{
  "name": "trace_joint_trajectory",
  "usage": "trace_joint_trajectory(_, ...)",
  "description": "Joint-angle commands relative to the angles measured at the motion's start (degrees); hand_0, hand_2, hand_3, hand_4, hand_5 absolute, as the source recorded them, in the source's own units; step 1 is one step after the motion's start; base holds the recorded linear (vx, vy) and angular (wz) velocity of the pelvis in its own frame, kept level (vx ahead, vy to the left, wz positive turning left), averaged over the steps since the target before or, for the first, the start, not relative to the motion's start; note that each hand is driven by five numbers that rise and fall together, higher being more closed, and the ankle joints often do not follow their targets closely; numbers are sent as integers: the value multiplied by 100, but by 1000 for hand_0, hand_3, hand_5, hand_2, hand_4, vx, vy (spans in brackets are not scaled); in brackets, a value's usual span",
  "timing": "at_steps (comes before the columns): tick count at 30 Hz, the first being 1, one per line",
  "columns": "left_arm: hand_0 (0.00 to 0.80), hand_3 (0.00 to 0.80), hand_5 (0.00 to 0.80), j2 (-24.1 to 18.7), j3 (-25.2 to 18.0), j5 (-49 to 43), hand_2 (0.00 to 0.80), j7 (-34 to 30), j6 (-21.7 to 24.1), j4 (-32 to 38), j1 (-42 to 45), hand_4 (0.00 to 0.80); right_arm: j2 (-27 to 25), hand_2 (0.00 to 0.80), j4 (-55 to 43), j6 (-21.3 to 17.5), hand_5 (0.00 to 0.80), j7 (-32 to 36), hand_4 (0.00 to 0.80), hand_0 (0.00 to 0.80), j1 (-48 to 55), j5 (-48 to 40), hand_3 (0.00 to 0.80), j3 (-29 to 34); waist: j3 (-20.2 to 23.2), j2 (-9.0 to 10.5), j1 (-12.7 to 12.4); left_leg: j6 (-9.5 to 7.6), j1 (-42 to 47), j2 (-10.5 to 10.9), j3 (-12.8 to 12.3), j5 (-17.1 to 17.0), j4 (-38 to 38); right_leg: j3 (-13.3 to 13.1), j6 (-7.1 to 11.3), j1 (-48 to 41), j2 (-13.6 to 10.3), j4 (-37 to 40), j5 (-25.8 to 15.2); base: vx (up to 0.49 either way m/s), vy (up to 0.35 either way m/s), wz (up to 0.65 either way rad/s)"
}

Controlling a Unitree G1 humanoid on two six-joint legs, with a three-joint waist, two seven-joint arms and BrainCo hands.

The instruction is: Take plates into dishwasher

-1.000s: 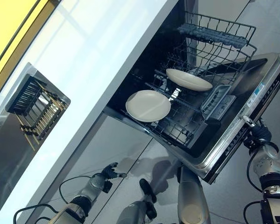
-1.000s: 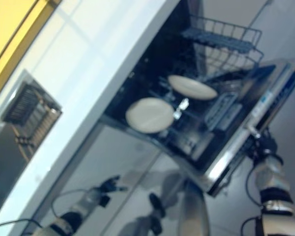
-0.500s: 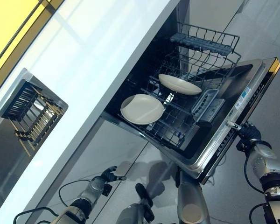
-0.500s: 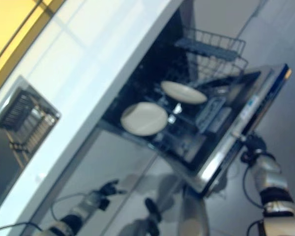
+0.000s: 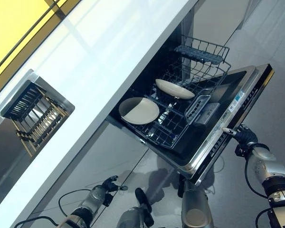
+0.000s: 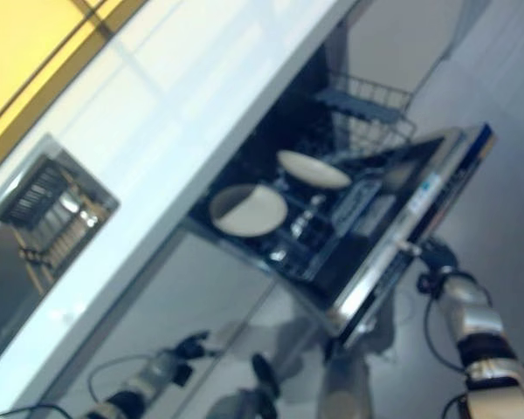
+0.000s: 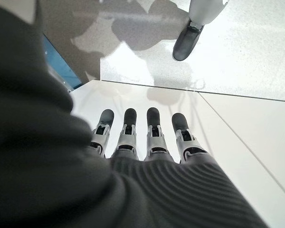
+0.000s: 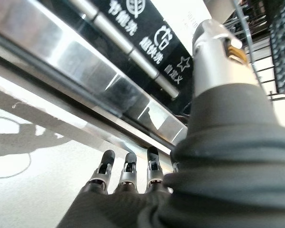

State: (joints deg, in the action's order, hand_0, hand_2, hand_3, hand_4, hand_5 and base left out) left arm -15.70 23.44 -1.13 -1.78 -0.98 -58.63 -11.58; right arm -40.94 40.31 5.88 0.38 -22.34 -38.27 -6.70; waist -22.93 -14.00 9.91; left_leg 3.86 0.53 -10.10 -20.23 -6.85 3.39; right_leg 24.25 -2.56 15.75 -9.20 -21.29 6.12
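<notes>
The dishwasher stands with its door (image 5: 237,107) folded down and the lower rack (image 5: 173,130) pulled out over it. Two cream plates lie in that rack: a flat one (image 5: 138,110) at the near left and another (image 5: 175,89) tilted behind it. My right hand (image 5: 247,137) is at the door's front edge. Its fingers (image 8: 127,171) reach straight under the steel edge and its thumb (image 8: 218,52) rests above the control strip, so it is open. My left hand (image 5: 104,187) hangs low by the cabinet front with straight fingers (image 7: 152,137), holding nothing.
The far end of the lower rack (image 5: 202,52) sticks out beyond the plates. A grey cutlery basket (image 5: 199,107) sits at the lower rack's right. The white countertop (image 5: 95,61) runs along the left, with a sink and a dark drainer (image 5: 33,114) set in it.
The dishwasher door has swung up a little with my right hand, and the rack has moved too. My right hand stays at the door's edge. The plates keep their places in the rack, and my left hand keeps its place.
</notes>
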Motion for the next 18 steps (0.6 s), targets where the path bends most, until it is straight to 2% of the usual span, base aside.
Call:
trace_joint_trajectory(1, 0, 0, 0, -314, -77, -247, 0, -50, -48, 160, 122, 0, 1269, 0, -1254, -527, 0, 1168, 0, 0, -1084, -125, 0, -547, 329, 544, -526, -29, -185, 413, 143, 472, -179, -535, 119, -994, 40, 795, 528, 119, 94, 5)
trace_joint_trajectory(11, 0, 0, 0, -357, -212, -413, 0, -35, -66, 46, 386, 0, 1506, 0, -1445, -505, 0, 1205, 0, 0, -892, 10, 0, -693, 476, 833, -683, -131, -136, 438, 307, 713, -439, -572, 195, -1317, 59, 1022, 395, 106, 71, 9)
trace_joint_trajectory(18, 0, 0, 0, -406, -271, -441, 0, -46, -90, 45, 593, 0, 1593, 0, -1470, -413, 0, 1305, 0, 0, -804, 27, 0, -750, 584, 1044, -896, -203, -102, 451, 379, 871, -614, -453, 309, -1640, 50, 1341, 208, 144, 97, 12)
